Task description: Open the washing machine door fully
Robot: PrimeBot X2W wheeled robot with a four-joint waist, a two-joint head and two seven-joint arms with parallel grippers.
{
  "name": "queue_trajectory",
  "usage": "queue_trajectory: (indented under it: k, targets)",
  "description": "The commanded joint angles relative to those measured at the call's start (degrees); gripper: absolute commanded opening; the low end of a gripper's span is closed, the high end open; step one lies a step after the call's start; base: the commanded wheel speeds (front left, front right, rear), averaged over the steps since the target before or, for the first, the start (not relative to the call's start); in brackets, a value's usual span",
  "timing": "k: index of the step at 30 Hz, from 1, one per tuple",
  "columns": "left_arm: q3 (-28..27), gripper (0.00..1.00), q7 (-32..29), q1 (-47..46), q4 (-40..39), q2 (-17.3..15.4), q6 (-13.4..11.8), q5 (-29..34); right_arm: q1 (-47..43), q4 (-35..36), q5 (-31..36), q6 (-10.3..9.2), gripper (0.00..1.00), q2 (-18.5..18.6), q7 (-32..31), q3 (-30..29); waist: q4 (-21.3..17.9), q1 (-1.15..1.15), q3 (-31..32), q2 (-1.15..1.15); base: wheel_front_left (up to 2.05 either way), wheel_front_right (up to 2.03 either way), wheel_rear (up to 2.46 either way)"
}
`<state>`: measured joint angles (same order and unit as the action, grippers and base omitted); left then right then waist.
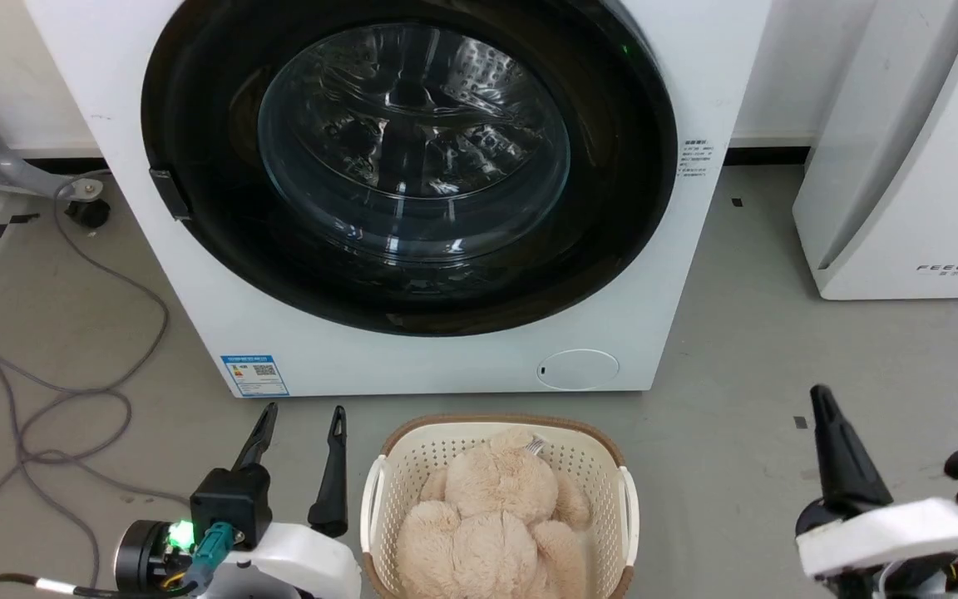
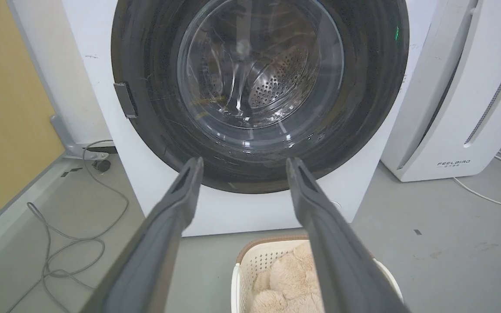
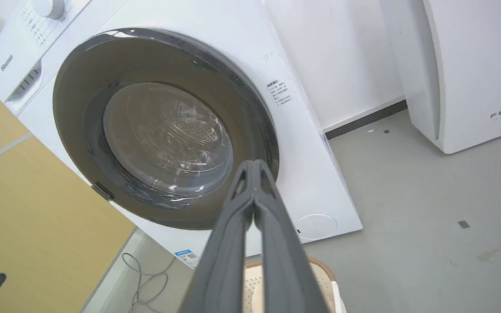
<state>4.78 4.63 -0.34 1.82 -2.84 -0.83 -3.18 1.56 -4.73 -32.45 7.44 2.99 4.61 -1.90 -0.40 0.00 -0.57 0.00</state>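
Left gripper (image 1: 303, 410) spread, empty; right gripper (image 3: 254, 163) pinched together, empty. Cream perforated plastic basket (image 1: 417, 456) holding beige plush toy (image 1: 496, 491) stands before white boxy washing machine (image 1: 196, 316), below its closed glossy black round door (image 1: 204, 208).

You're looking at one washing machine (image 1: 412, 366) with one door (image 1: 409, 166), plus one white appliance (image 1: 903, 183). One basket (image 1: 417, 456), one plush toy (image 1: 496, 499) in it. Two grippers: left gripper (image 1: 304, 409) and right gripper (image 3: 254, 165).

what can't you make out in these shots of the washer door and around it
- Washing machine door: its top is cut off by the head view's upper edge.
- Blue label sticker: print too small to read, head view.
- Plush toy in the basket: lower part cut off by the head view's bottom edge; the left end effector's finger covers part in the left wrist view.
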Motion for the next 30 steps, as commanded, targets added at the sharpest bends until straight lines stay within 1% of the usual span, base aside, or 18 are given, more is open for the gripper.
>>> queue_trajectory:
  k: [1,6,12,13,17,18,19,22,23,30]
  targets:
    - [0.34,1.00,0.64,-1.26,-0.01,-0.03,-0.16,-0.29,1.86,-0.92,-4.16,0.02,0.00,-0.04,0.66,-0.59,-0.03,0.00,-0.11,0.00,0.00,0.00,0.00]
    - [0.86,1.00,1.24,-1.65,-0.06,-0.03,-0.28,-0.54,5.23,-3.66,-12.23,0.02,0.00,0.21,1.28,-1.93,-0.17,0.00,-0.52,0.00,0.00,0.00,0.00]
    - [1.38,1.00,1.96,-2.22,-0.25,-0.03,-0.30,-0.72,10.55,-7.81,-21.24,0.03,0.00,2.09,2.00,-2.52,-0.23,0.00,-1.33,0.00,0.00,0.00,0.00]
    - [1.64,1.00,2.32,-2.61,-0.46,-0.03,-0.32,-0.77,13.83,-10.38,-25.29,0.03,0.00,3.47,2.37,-2.62,-0.26,0.00,-2.01,0.00,0.00,0.00,0.00]
    - [2.01,1.00,2.80,-3.35,-0.86,-0.03,-0.25,-0.76,18.86,-14.33,-30.35,0.03,0.00,5.35,2.85,-2.47,-0.27,0.00,-3.26,0.00,0.00,0.00,0.00]
    - [2.01,1.00,2.80,-3.35,-0.86,-0.03,-0.25,-0.76,18.86,-14.33,-30.35,0.03,0.00,5.35,2.85,-2.47,-0.27,0.00,-3.26,0.00,0.00,0.00,0.00]
    - [2.21,1.00,3.04,-3.82,-1.10,-0.03,-0.22,-0.75,21.58,-16.33,-32.64,0.03,0.00,6.36,3.09,-2.24,-0.25,0.00,-3.98,0.00,0.00,0.00,0.00]
    - [2.60,1.00,3.40,-4.70,-1.59,-0.03,-0.16,-0.80,25.71,-18.98,-35.72,0.03,0.00,8.03,3.45,-1.67,-0.07,0.00,-5.22,0.00,0.00,0.00,0.00]
    - [3.03,1.00,3.76,-5.68,-2.26,-0.03,-0.21,-0.91,29.75,-21.53,-38.95,0.03,0.00,9.93,3.79,-0.40,0.20,0.00,-6.60,0.00,0.00,0.00,0.00]
    - [3.99,1.00,4.59,-7.79,-3.91,-0.03,-0.48,-1.05,39.68,-28.17,-46.86,0.03,0.00,14.15,3.01,3.53,0.61,0.00,-9.79,0.00,0.00,0.00,0.00]
